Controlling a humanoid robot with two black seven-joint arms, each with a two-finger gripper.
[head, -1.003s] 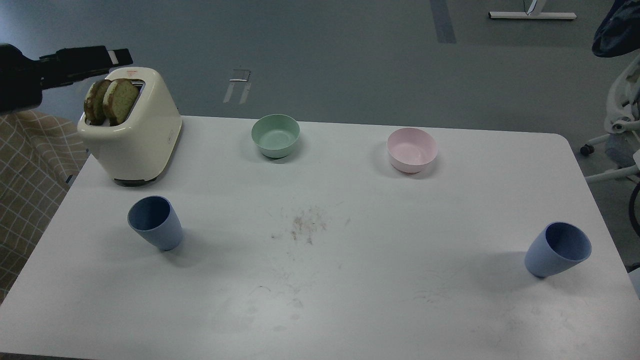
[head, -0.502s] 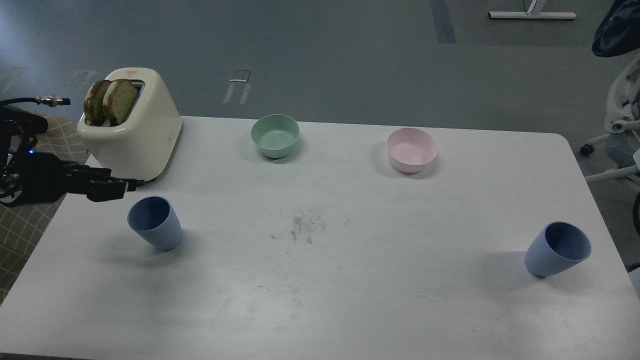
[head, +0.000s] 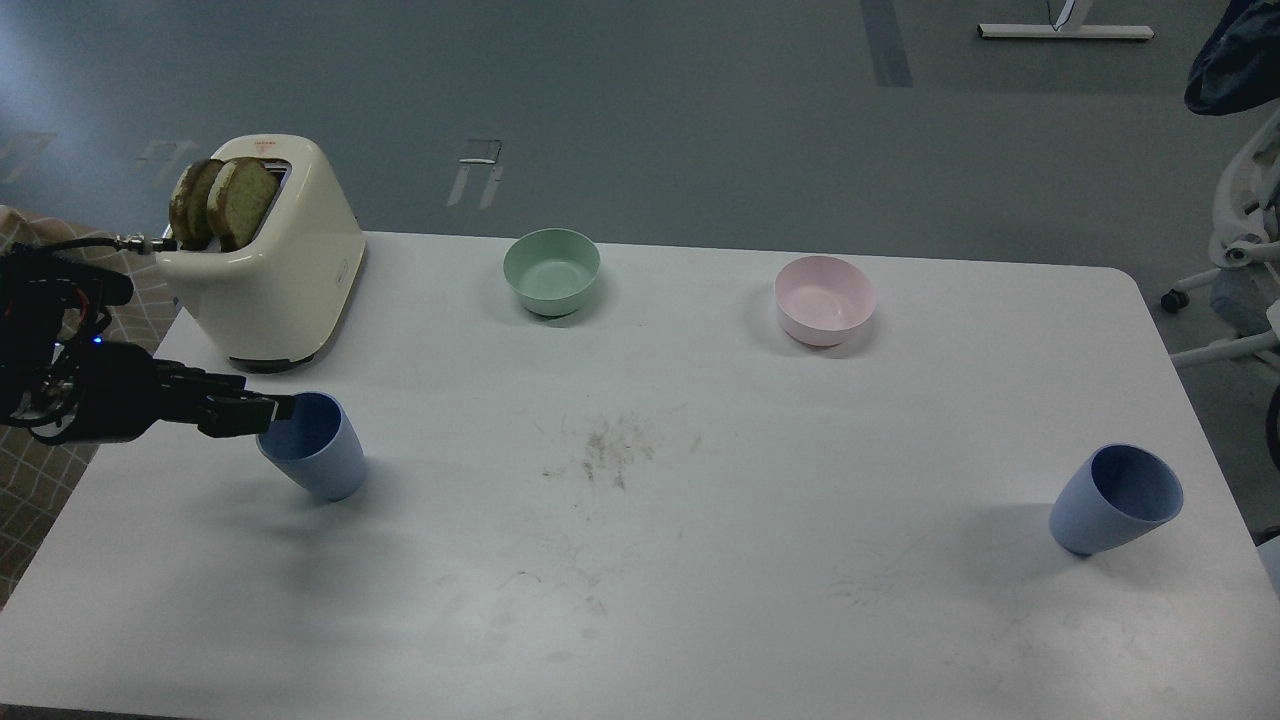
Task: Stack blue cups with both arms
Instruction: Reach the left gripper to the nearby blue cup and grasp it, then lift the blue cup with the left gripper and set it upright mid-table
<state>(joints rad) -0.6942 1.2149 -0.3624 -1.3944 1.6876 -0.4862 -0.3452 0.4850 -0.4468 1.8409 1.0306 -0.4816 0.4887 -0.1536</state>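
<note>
Two periwinkle-blue cups stand upright on the white table (head: 640, 560). The left blue cup (head: 318, 450) is at the front left, below the toaster. The right blue cup (head: 1115, 500) is near the table's right edge. My left gripper (head: 270, 410) comes in from the left edge, and its dark fingertips overlap the left cup's near rim. I cannot tell its fingers apart or whether it touches the cup. My right arm is out of view.
A cream toaster (head: 265, 265) with two bread slices stands at the back left. A mint-green bowl (head: 551, 270) and a pink bowl (head: 824, 299) sit along the back. Faint stains show mid-table. A checked cloth (head: 40, 460) is off the left edge.
My left arm dropped from above the toaster toward the table, then moved right and down until its tip reached the left cup's rim. The cups have not moved.
</note>
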